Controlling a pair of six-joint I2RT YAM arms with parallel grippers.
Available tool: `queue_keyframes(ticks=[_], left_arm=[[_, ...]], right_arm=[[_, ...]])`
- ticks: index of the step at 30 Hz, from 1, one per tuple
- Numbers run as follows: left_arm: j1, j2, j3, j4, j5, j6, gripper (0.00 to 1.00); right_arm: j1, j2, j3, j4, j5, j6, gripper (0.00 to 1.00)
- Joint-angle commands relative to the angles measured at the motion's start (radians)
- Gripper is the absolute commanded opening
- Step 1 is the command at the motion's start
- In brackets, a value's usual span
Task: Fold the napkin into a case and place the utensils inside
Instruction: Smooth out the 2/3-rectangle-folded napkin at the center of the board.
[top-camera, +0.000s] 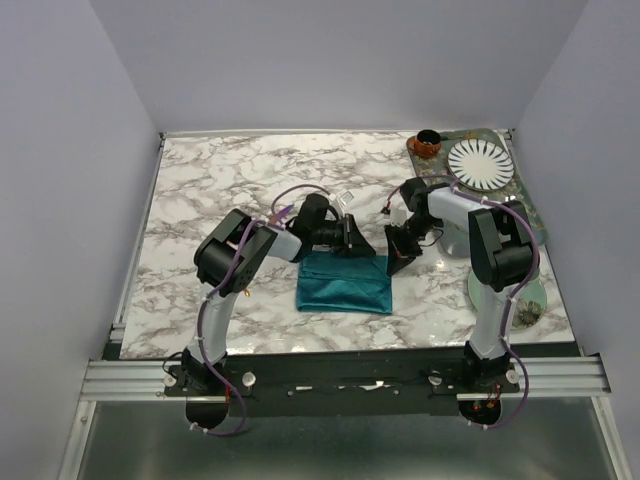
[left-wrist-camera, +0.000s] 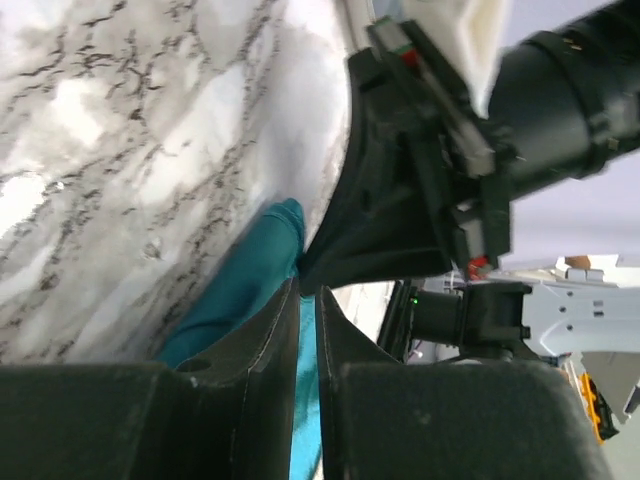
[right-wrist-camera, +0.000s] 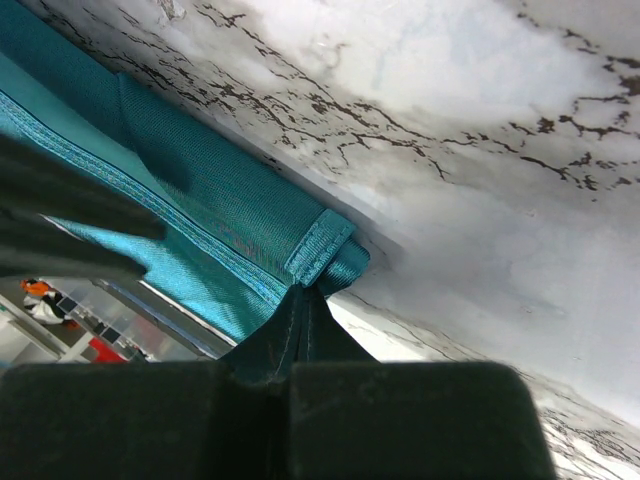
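Observation:
The teal napkin (top-camera: 345, 283) lies folded into a flat, broad rectangle on the marble table, in front of both arms. My left gripper (top-camera: 352, 242) sits at its far edge; in the left wrist view the jaws (left-wrist-camera: 307, 290) are nearly together with teal cloth (left-wrist-camera: 240, 290) between them. My right gripper (top-camera: 398, 258) is at the far right corner. In the right wrist view it (right-wrist-camera: 305, 292) is shut on the hemmed corner of the napkin (right-wrist-camera: 200, 210). The utensils are out of view.
A dark tray (top-camera: 528, 205) at the back right carries a white striped plate (top-camera: 478, 163) and a brown cup (top-camera: 427, 145). A pale green saucer (top-camera: 522, 296) lies by the right arm's base. Grey walls close in the table.

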Motion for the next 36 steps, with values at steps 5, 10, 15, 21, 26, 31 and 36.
queue_keyframes(ticks=[5,10,15,21,26,31,36], left_arm=[[-0.014,0.125,0.067,-0.152,-0.114,0.026,0.18],[-0.005,0.145,0.067,-0.228,-0.144,0.056,0.15],[-0.005,0.137,0.067,-0.239,-0.145,0.080,0.14],[-0.003,0.133,0.070,-0.249,-0.147,0.094,0.14],[-0.005,0.133,0.065,-0.245,-0.147,0.097,0.14],[-0.005,0.131,0.071,-0.241,-0.142,0.105,0.14],[0.000,0.123,0.068,-0.197,-0.069,0.094,0.26]], right_arm=[[0.002,0.033,-0.004,0.071,0.018,-0.003,0.02],[-0.007,-0.052,0.042,-0.027,-0.056,-0.011,0.18],[-0.041,-0.147,0.067,-0.087,-0.136,-0.049,0.34],[-0.047,-0.134,0.065,0.017,-0.283,0.034,0.37],[-0.047,-0.068,0.001,0.109,-0.342,0.120,0.33],[-0.047,0.001,-0.076,0.162,-0.308,0.127,0.31],[-0.055,0.081,-0.099,0.189,-0.228,0.157,0.30]])
